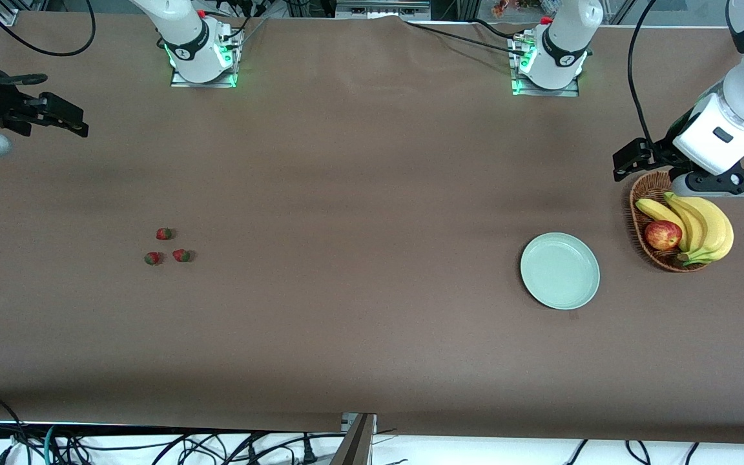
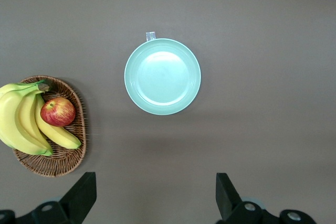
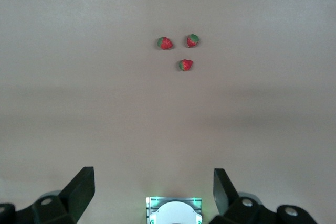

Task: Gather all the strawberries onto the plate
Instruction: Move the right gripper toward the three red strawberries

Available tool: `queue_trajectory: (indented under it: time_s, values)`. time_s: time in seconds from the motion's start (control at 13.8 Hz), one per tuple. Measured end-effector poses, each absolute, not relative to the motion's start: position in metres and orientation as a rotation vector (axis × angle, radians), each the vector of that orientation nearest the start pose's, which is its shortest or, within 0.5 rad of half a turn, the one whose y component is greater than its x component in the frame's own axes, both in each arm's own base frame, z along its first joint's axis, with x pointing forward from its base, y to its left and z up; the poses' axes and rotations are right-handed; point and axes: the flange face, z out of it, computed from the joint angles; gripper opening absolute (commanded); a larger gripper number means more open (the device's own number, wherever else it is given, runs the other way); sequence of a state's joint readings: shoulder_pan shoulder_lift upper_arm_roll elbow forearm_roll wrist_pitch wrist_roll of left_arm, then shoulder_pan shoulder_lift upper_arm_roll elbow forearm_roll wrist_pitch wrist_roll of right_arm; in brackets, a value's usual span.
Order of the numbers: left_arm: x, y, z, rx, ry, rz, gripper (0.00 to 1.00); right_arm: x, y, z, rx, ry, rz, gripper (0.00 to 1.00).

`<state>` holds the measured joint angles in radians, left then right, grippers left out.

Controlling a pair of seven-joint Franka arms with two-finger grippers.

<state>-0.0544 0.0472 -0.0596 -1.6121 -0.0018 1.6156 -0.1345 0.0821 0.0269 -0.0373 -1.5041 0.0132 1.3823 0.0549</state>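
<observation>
- Front view: brown cloth-covered worktop [image 1: 359, 194], both arms pulled up and out to the ends, waiting.
- Three tiny red strawberries with dark green leafy tops, clustered toward the right arm's end of the worktop: one [image 1: 164, 234] farthest from the front camera, two more [image 1: 152, 258] [image 1: 182, 256] a bit nearer, side by side. Close together, none touching as far as can be told.
- Same berries in the right wrist view [image 3: 165, 43] [image 3: 192, 40] [image 3: 185, 65], lying loose on bare cloth.
- Round shallow pale mint-green plate with raised rim [image 1: 560, 270] toward the left arm's end, well apart from the berries. Nothing on it; also seen from above in the left wrist view [image 2: 163, 76].
- Brown oval wicker basket [image 1: 646, 197] just beside the plate, closer to the end of the worktop, holding a bunch of yellow bananas [image 1: 701, 226] and a red apple [image 1: 662, 235].
- Left pincer [image 2: 155, 195]: black fingers spread wide, pinching nothing, hanging up in the air over the basket's edge.
- Right pincer [image 3: 153, 190]: fingers also spread wide, holding nothing, up over the right arm's end of the worktop; berries visible well clear of it.
- Small pale tag [image 2: 150, 36] poking out from under the plate's rim in the left wrist view.
</observation>
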Motion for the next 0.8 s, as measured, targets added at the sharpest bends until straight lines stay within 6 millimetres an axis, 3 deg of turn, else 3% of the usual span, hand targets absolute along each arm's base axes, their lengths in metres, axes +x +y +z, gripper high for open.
queue_trajectory:
  time_s: [0.8]
  values:
    - [0.5664,-0.0643,0.5821,-3.139,-0.032,0.073,1.0,0.5464,0.0246,0.6186,-3.128,0.019,0.248,1.0]
